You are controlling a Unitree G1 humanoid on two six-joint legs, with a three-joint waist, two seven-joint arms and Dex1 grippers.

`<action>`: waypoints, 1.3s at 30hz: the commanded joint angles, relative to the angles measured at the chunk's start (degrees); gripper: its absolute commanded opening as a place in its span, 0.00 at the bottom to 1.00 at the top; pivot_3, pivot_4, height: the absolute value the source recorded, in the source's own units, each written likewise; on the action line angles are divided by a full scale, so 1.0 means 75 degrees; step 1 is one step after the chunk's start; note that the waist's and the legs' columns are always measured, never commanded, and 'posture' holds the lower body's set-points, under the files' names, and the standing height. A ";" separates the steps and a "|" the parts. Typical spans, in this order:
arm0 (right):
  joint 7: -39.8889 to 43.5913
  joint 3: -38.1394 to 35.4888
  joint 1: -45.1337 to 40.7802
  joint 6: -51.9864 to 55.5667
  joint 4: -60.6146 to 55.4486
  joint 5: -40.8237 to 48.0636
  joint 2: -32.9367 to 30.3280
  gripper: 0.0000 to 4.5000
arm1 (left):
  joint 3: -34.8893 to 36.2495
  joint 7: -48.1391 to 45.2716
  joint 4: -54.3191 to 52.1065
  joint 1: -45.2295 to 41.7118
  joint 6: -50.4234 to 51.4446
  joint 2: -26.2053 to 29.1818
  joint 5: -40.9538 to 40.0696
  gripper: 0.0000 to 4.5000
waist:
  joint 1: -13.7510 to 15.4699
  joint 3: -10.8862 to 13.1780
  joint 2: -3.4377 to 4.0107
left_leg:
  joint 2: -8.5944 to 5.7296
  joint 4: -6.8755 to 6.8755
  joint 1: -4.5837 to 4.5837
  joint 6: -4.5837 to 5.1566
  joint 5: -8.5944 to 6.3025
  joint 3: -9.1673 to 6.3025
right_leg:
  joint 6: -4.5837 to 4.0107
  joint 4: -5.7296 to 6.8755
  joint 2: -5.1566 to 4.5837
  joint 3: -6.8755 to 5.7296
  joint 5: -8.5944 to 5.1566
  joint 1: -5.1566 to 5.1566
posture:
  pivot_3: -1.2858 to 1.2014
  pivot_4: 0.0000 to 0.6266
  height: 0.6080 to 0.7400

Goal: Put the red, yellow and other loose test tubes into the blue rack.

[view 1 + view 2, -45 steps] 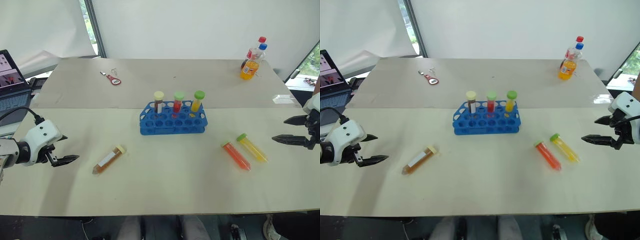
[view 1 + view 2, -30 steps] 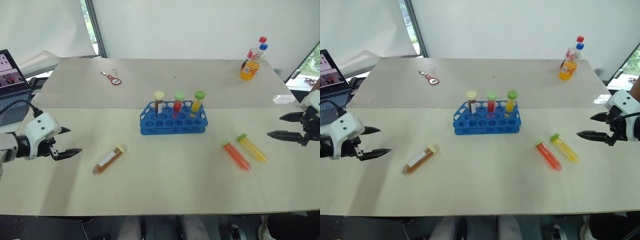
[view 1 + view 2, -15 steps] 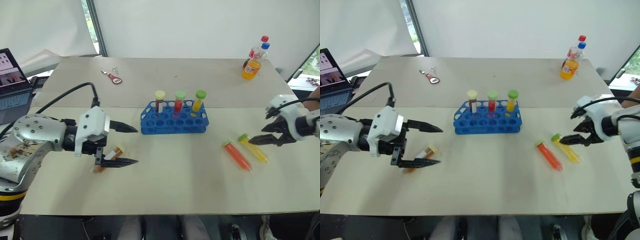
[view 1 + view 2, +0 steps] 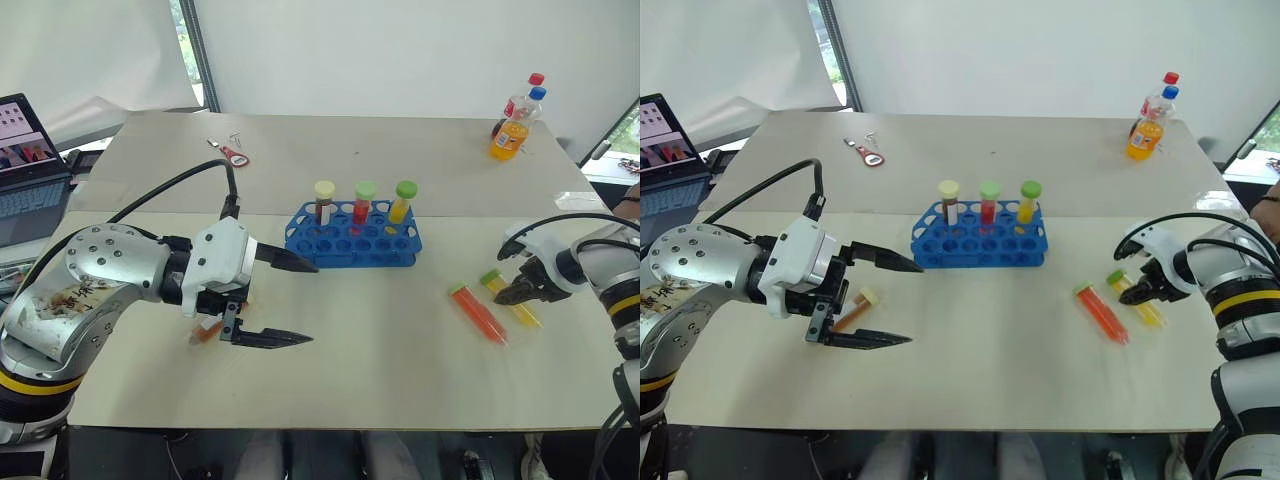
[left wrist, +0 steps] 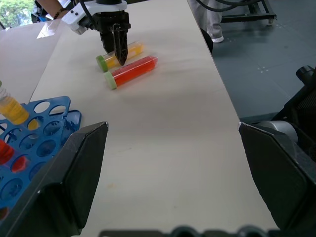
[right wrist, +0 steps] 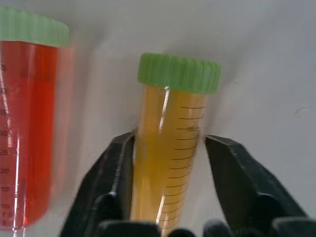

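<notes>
From my head cameras I see the blue rack (image 4: 352,238) at mid-table with three capped tubes standing in its back row, and three loose tubes lying on the table (image 4: 400,370): a brown tube (image 4: 853,309) beside my left gripper (image 4: 290,303), and a red tube (image 4: 479,312) and a yellow tube (image 4: 512,299) side by side near my right gripper (image 4: 512,292). My left gripper's jaws stand wide apart, holding nothing, with the brown tube lying just behind them. My right gripper is down over the yellow tube. Further back sit a drink bottle (image 4: 512,130), a small red tool (image 4: 231,153) and a laptop (image 4: 30,160) at the left edge. My left wrist view looks along the table between my own spread fingers: the red and yellow tubes lie side by side, green caps toward the rack, with my right gripper's fingers planted on the yellow one. My right wrist view settles it: the fingers (image 6: 116,173) sit one on each side of the yellow tube's body below its cap, still closing around it, the red tube lying just beside. So the step in hand is the pickup of the yellow tube. Next, I judge, I must lift it clear without nudging the red one, turn it upright and lower it into a free hole.
</notes>
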 commanded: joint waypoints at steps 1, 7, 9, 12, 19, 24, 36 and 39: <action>0.0025 -0.0166 -0.0202 -0.0227 0.0177 -0.0138 -0.0031 0.26 | 0.0082 0.0067 -0.0111 0.0025 -0.0141 0.0019 0.0117 1.00 | 0.0000 0.0000 0.0000 | 0.0001 0.0000 0.0001 -0.0001 0.0001 0.0000 | 0.0000 0.0001 0.0000 0.0000 0.0000 0.0001 | 0.52 0.24 0.95; 0.0000 -0.0760 -0.0227 -0.0447 -0.0423 0.0161 -0.0206 0.22 | 0.0374 0.0134 0.0262 0.0510 -0.0440 0.0172 0.0533 1.00 | 0.0000 -0.0001 0.0001 | 0.0000 -0.0001 0.0002 -0.0001 0.0001 -0.0001 | 0.0000 0.0001 0.0000 0.0000 0.0000 0.0001 | 0.52 0.24 0.95; 0.0095 -0.1324 -0.0055 -0.0316 -0.1281 0.0617 -0.0283 0.22 | 0.0653 0.0239 0.0511 0.0859 -0.0627 0.0222 0.0754 1.00 | -0.0026 0.0000 0.0003 | 0.0002 -0.0003 0.0000 -0.0002 0.0001 -0.0002 | -0.0001 0.0003 0.0002 0.0000 0.0000 -0.0005 | 0.52 0.24 0.95; -0.0118 -0.2777 0.0452 0.0038 -0.2890 0.1801 0.0027 0.22 | 0.1115 0.0477 0.0839 0.1430 -0.1036 0.0164 0.1094 1.00 | -0.0044 0.0000 0.0004 | 0.0007 -0.0011 0.0001 -0.0001 0.0001 -0.0004 | -0.0002 0.0007 0.0004 -0.0001 0.0000 -0.0012 | 0.52 0.24 0.95; -0.2107 -0.5001 0.1834 -0.0743 -0.5249 0.3316 0.2060 0.22 | 0.1484 0.0747 0.1000 0.2190 -0.1428 0.0068 0.1378 1.00 | 0.0083 -0.0004 -0.0004 | 0.0005 -0.0005 -0.0004 -0.0003 0.0002 -0.0014 | -0.0002 0.0010 -0.0005 -0.0014 0.0002 -0.0003 | 0.52 0.24 0.95; -0.3188 -0.4883 0.2128 -0.1672 -0.5343 0.3252 0.3082 0.22 | 0.1252 0.0852 0.0714 0.1789 -0.0934 0.0002 0.0957 1.00 | 0.0139 -0.0004 -0.0004 | 0.0002 0.0017 -0.0010 -0.0007 0.0004 -0.0010 | 0.0005 0.0011 -0.0005 -0.0014 0.0008 0.0000 | 0.52 0.24 0.95; -0.4241 -0.4328 0.2275 -0.3015 -0.4438 0.2973 0.3947 0.22 | 0.1005 0.0860 0.0522 0.0953 -0.0393 -0.0030 0.0603 1.00 | -0.0007 -0.0005 -0.0005 | 0.0007 -0.0003 -0.0006 -0.0008 0.0005 -0.0013 | 0.0000 0.0012 0.0003 -0.0014 0.0010 -0.0005 | 0.52 0.24 0.95; -0.4397 -0.4280 0.2233 -0.3137 -0.4280 0.3005 0.4040 0.22 | 0.0938 0.0840 0.0565 0.0876 -0.0403 -0.0048 0.0642 1.00 | -0.0014 -0.0004 -0.0005 | 0.0006 -0.0002 -0.0004 -0.0009 0.0005 -0.0011 | 0.0000 0.0012 0.0003 -0.0013 0.0009 -0.0005 | 0.52 0.24 0.95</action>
